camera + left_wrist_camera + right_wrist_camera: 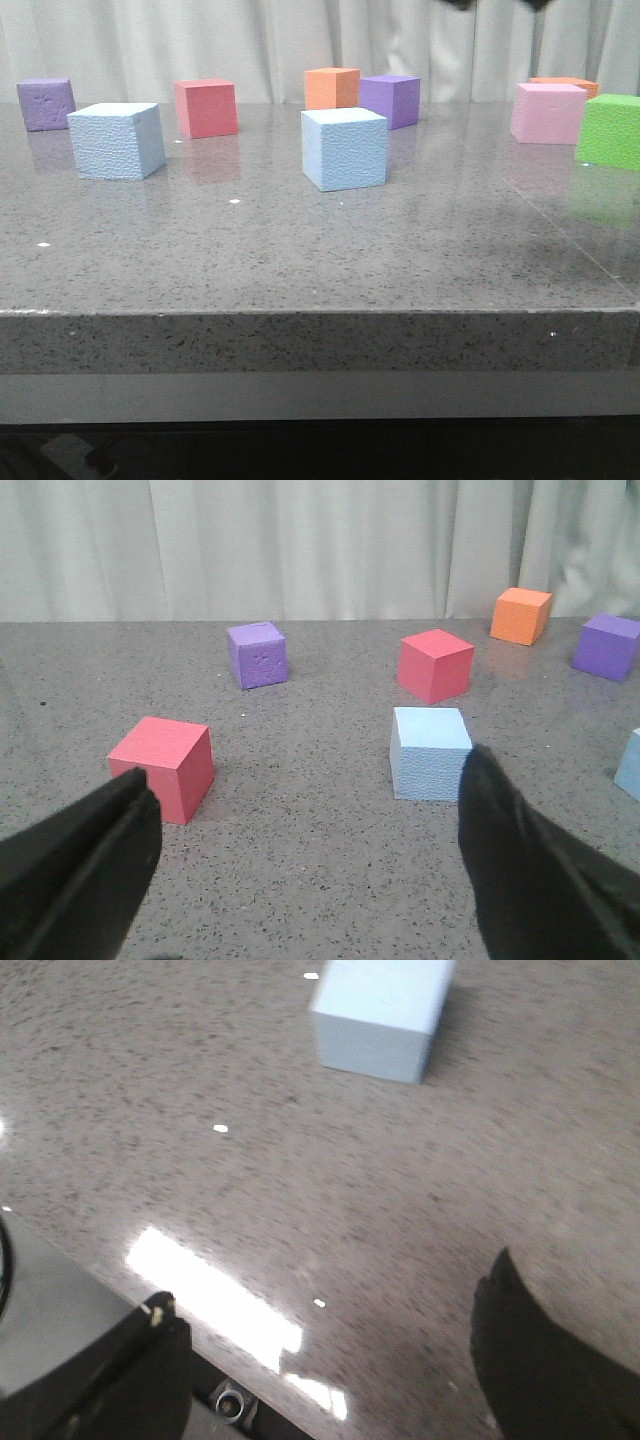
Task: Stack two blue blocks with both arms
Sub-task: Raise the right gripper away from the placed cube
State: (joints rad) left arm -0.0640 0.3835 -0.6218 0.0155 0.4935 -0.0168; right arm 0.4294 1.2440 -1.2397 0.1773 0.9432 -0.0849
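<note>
**Two blue blocks apart on the table, both grippers spread and empty**

In the front view, two pale blue blocks are seen standing apart on the grey speckled table (pixel 300 250). The left blue block (pixel 117 140) is placed at about 10 o'clock from the table's middle, and the centre blue block (pixel 345 148) at about 12 o'clock. Neither is stacked; each rests flat on the table.

Behind them other cubes are set: a purple cube (pixel 45 103) at the far left, a red cube (pixel 206 107) between the blue blocks and further back, an orange cube (pixel 332 88) just beside a second purple cube (pixel 390 100), and at 2 o'clock a pink cube (pixel 547 112) next to a green cube (pixel 610 130).

In the left wrist view, the left gripper (pixel 305 850) is shown with its jaws spread wide and nothing between them; a blue block is seen just beyond one finger. In the right wrist view, the right gripper (pixel 330 1360) is likewise spread and empty above the table near its edge, well apart from a blue block.
</note>
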